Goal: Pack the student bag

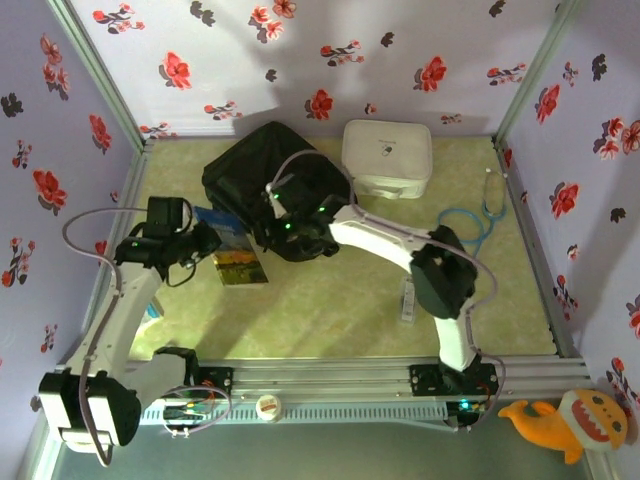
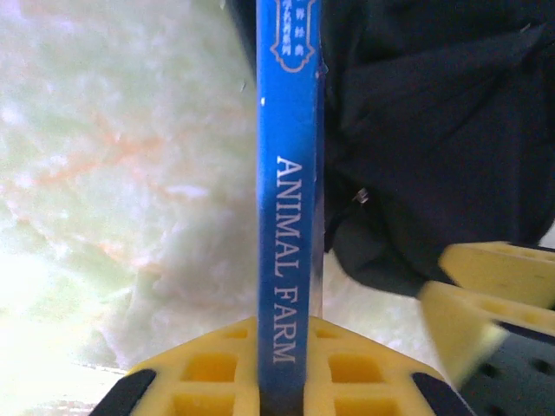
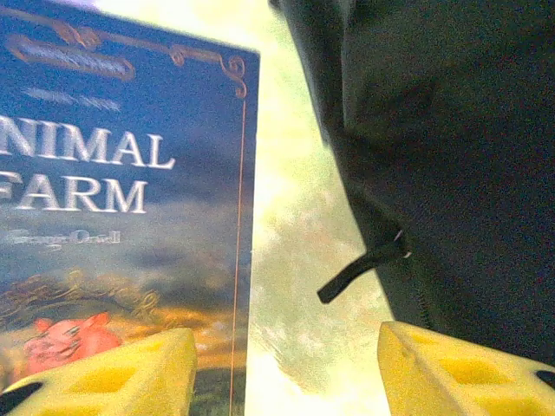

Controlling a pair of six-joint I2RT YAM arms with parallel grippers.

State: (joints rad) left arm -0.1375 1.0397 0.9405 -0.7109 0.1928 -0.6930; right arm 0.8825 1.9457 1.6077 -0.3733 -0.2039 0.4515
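Black student bag (image 1: 250, 165) looks limp — grab its zip pull (image 3: 360, 273); left tool (image 2: 277, 373) pinches book (image 2: 290, 217), right tool (image 3: 286, 364) gapes.

Overhead cam is lit pretty evenly from up top, just a bit soft and low-res, with a big fuzzy shadow on the back wall (image 1: 300, 70) behind the backpack (image 1: 250, 165). The backpack itself is very dark, with only faint detail.

Left wrist cam: the desk (image 2: 104, 173) left of the left gripper (image 2: 286, 368) is blown out to whitish green, but the lettering on the book (image 2: 290, 217) spine just above it reads fine. The yellow fingers (image 2: 494, 269) off to its right are smeared.

Right wrist cam: strong glare on the desk straight ahead of the right gripper (image 3: 286, 334). Its own fingers (image 3: 113, 373) are out of focus, the book cover to its left is slightly soft, and the backpack to its right is underexposed.
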